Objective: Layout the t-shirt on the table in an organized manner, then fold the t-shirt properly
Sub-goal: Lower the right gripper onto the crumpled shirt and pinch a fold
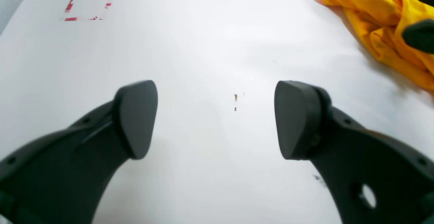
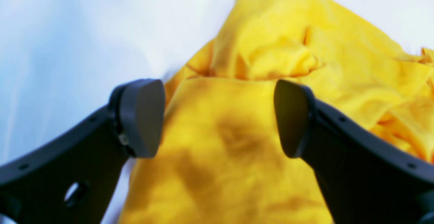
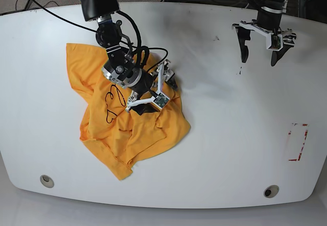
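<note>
The orange-yellow t-shirt (image 3: 127, 119) lies crumpled on the left half of the white table (image 3: 219, 134), with black cursive lettering (image 3: 112, 101) facing up. My right gripper (image 3: 153, 94) hangs low over the shirt's upper right part. In the right wrist view it (image 2: 217, 118) is open, its pads (image 2: 142, 115) straddling a raised fold of the t-shirt (image 2: 271, 57), and nothing is pinched. My left gripper (image 3: 259, 58) is far off at the table's back right. It (image 1: 217, 118) stands open over the bare table (image 1: 203, 47), with the t-shirt (image 1: 383, 20) at the upper right corner.
A red-white tape rectangle (image 3: 298, 142) marks the table's right side, also seen as tape (image 1: 84, 10) in the left wrist view. Two metal grommets (image 3: 47, 180) (image 3: 271, 191) sit near the front edge. Small dark marks (image 1: 235, 101) dot the surface under the left gripper.
</note>
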### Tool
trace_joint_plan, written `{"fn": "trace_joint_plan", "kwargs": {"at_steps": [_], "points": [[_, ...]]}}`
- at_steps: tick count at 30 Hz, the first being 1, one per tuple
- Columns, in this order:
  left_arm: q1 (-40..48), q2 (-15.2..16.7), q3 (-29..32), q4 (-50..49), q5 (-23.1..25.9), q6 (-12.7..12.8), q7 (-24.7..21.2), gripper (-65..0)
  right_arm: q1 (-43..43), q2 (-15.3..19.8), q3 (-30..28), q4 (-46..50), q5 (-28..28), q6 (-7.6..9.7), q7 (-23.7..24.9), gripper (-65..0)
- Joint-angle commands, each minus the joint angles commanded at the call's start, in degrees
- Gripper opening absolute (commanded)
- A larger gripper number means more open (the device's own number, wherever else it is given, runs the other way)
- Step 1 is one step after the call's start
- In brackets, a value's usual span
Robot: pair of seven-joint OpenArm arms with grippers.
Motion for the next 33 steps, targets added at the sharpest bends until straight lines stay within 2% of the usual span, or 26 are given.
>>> {"fn": "trace_joint_plan", "kwargs": {"at_steps": [3,6,12,16,19,30,33], "points": [[0.0,-0.1,0.0,0.0,0.0,0.0,0.0,-13.9,0.0,0.0,0.0,-1.5,0.0,0.0,1.1,-17.4],[0.0,-0.1,0.0,0.0,0.0,0.0,0.0,-13.9,0.0,0.1,0.6,-2.9,-0.1,-0.09,2.5,-22.4],[0.0,-0.1,0.0,-0.1,0.0,0.0,0.0,-13.9,0.0,-0.3,4.5,-3.9,-0.1,-0.09,3.9,-46.3],[0.0,-0.1,0.0,-0.1,0.1,0.0,0.0,-13.9,-0.3,-0.3,5.7,-2.3,-0.1,-0.09,3.8,-59.0],[0.0,-0.1,0.0,-0.1,0.1,0.0,0.0,-13.9,-0.7,-0.3,6.4,-0.4,-0.1,-0.09,3.4,-64.8],[0.0,-0.1,0.4,-0.2,0.1,0.0,0.1,-13.9,-3.7,0.9,6.8,12.3,-0.1,-0.09,3.3,-65.0],[0.0,-0.1,0.4,-0.4,0.1,0.0,0.1,-13.9,-3.4,1.0,6.9,16.7,-0.1,-0.09,1.4,-65.0]]}}
